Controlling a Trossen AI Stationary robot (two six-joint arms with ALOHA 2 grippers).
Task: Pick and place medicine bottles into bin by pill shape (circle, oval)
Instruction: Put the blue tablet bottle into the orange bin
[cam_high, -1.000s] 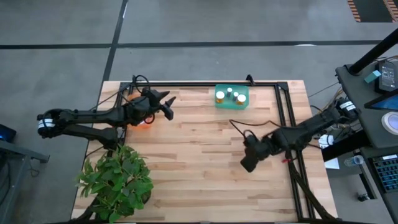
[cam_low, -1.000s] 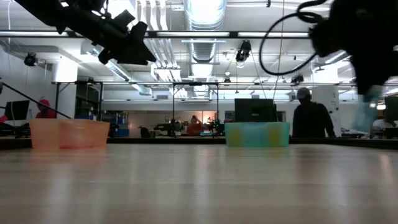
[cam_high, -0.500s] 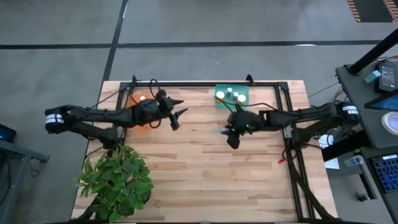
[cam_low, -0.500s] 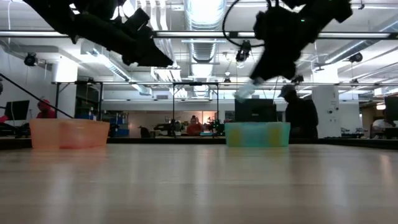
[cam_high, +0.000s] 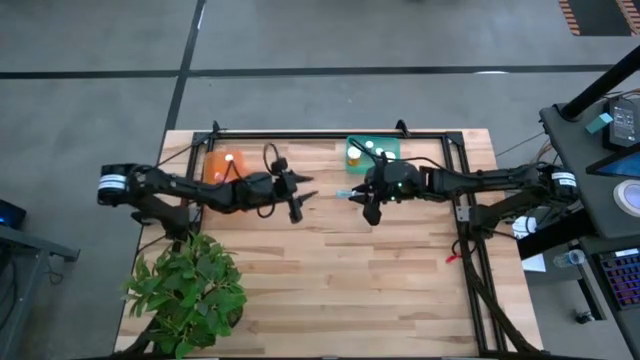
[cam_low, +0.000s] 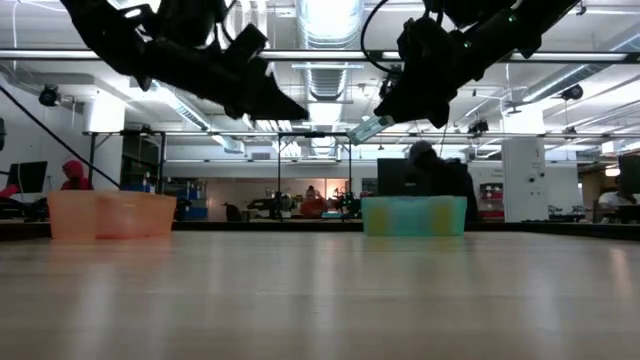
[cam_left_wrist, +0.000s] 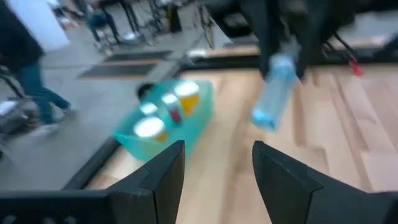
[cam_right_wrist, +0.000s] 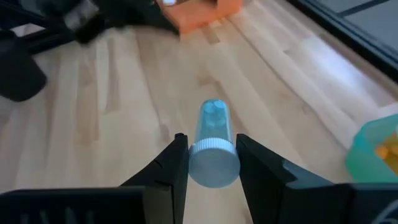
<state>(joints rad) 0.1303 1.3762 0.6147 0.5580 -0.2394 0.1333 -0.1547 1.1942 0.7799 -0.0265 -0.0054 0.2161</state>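
Above the middle of the wooden worktop (cam_high: 330, 260), just in front of the green bin (cam_high: 357, 148), our right hand (cam_high: 362, 196) is clamped on a blue medicine bottle (cam_right_wrist: 213, 144), gripping it near the white cap so that the clear blue body sticks out past the fingertips, roughly level and well clear of the boards. We judge the main risk to be slip or rotation: the bottle is a smooth, hard plastic cylinder held at one end only, so a quick swing could let it pivot between the fingers (cam_right_wrist: 168, 168) and drop, after which a round body would roll on the flat planks. Our left hand (cam_high: 297, 199), fingers apart and holding nothing, hangs near the right one over the worktop centre; a crossing path could bring the two arms into contact. A misjudged release is the second concern, since the green bin already holds several white-capped bottles (cam_left_wrist: 163, 110) and a newcomer could bounce off their caps. The orange bin (cam_high: 222, 165) sits at the far left, translucent like the green one, with thin plastic walls. We cannot read the pill shape inside.
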